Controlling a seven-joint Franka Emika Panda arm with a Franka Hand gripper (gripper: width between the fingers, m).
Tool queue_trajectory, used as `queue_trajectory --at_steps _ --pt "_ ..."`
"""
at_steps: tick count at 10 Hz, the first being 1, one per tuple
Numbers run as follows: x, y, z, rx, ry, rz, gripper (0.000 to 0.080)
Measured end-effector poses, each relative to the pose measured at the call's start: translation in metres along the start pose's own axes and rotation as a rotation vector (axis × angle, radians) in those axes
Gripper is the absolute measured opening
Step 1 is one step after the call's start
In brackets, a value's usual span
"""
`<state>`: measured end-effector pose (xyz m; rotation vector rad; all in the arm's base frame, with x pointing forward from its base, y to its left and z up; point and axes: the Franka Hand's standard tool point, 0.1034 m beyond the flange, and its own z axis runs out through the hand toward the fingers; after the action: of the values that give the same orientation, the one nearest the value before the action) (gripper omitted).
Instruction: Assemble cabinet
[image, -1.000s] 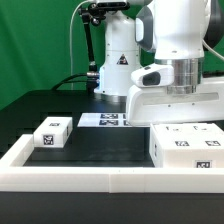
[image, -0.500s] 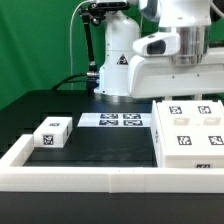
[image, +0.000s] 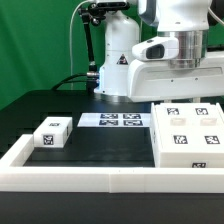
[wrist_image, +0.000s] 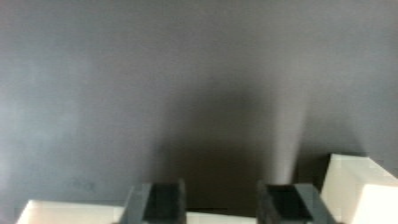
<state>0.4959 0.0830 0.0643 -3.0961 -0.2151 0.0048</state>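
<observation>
Currently the cabinet (image: 188, 140) sits on the black table (image: 100, 150) at approx 4 o'clock in ext. view, tagged faces showing, near the front rail (image: 90, 178). The arm (image: 178, 45) hangs behind it at 1 o'clock. Wrist view: gripper (wrist_image: 222, 200) fingers (wrist_image: 160, 205) stand a narrow gap apart w/ a white edge and dark table btwn them, and a white part (wrist_image: 365, 190) just beside one finger. Small tagged block (image: 50, 133) at 9 o'clock, marker board (image: 123, 121) near centre.

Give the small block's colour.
Small block: white with black-and-white tags; best in the exterior view.
</observation>
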Motion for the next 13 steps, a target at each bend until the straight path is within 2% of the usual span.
queue_trajectory --at_steps 1,6,7,8,10,13 --pt "0.002 0.001 -0.018 -0.006 -0.019 -0.001 0.0195" --pt "0.002 0.0 -0.017 -0.005 -0.022 -0.008 0.0186" --pt "0.004 0.001 -0.024 -0.007 -0.032 -0.006 0.0186" --pt "0.007 0.0 -0.041 -0.011 -0.057 -0.009 0.0177" --pt "0.016 0.002 -0.052 -0.013 -0.066 -0.006 0.0153" --pt "0.015 0.001 -0.049 -0.012 -0.065 -0.007 0.013"
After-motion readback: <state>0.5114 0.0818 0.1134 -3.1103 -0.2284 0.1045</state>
